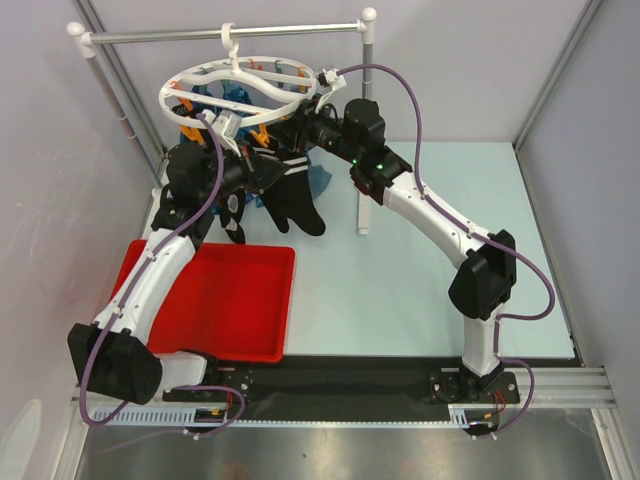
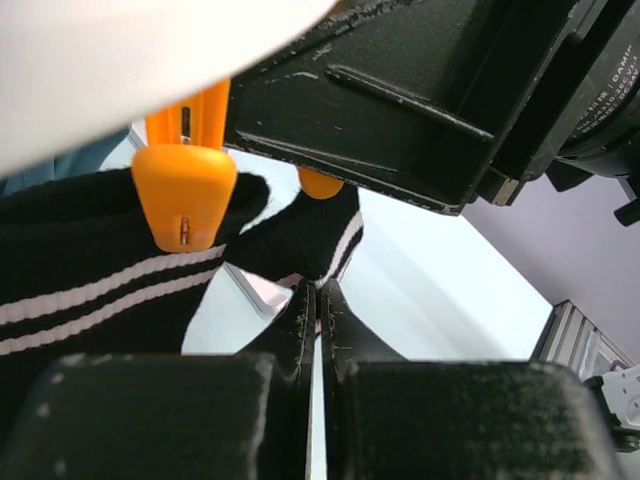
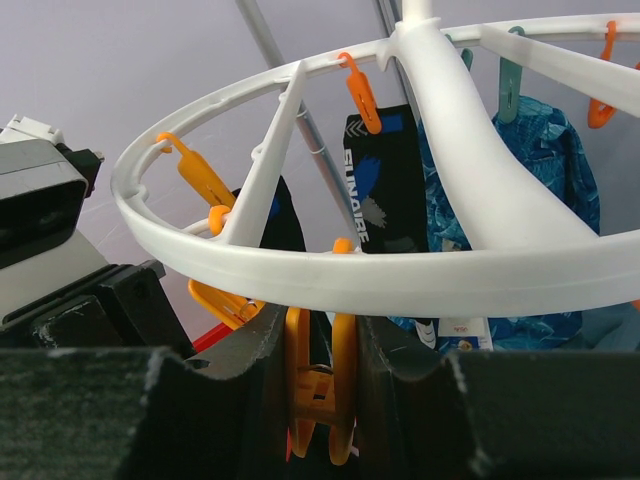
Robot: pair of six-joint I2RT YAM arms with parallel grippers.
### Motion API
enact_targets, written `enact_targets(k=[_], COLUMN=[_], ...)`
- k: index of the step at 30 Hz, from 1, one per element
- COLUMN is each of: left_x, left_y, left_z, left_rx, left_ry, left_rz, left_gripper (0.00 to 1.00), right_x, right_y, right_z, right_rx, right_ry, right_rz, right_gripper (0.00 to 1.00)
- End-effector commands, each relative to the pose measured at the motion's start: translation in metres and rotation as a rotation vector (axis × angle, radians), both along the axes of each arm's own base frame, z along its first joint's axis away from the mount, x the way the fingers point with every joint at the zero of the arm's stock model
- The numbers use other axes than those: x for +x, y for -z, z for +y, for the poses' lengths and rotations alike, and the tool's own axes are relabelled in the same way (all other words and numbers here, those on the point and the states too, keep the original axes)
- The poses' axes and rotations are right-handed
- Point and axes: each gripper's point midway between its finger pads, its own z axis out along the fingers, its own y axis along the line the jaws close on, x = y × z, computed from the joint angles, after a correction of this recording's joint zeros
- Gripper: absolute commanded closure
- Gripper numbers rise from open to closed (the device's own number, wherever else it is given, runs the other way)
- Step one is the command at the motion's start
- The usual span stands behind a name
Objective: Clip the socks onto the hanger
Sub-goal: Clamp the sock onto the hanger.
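The white ring hanger hangs from the rail by its hook. In the right wrist view its rim runs just above my right gripper, which is shut on an orange clip and squeezes its two arms. My left gripper is shut, its tips pinching the cuff edge of a black sock with white stripes right below an orange clip. From above, both grippers meet under the ring's near side, where black socks dangle. Another black sock with white lettering hangs clipped further back.
A blue patterned cloth hangs on the ring's far side. The grey rail stand carries the hanger, with its post right of the socks. A red tray lies at front left beneath the left arm.
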Motion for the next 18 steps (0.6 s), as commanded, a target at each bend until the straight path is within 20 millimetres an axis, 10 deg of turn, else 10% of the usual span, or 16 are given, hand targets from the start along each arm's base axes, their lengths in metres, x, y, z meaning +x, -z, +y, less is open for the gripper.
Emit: enact_targets(k=[1, 18], left_x=[-0.0025, -0.0021], left_y=[-0.0154, -0.0181], left_z=[0.0035, 0.0064], left_rx=[-0.006, -0.045], left_ry=[0.018, 0.037], left_rz=[-0.077, -0.074], left_gripper=[1.0, 1.0], right_x=[-0.0179, -0.0177], right_y=[-0.0442, -0.0456], right_z=[-0.0079, -0.0072], right_rx=[0.065, 0.069], right_ry=[-0.033, -0.035], right_rz=[-0.063, -0.063], right_gripper=[1.0, 1.0])
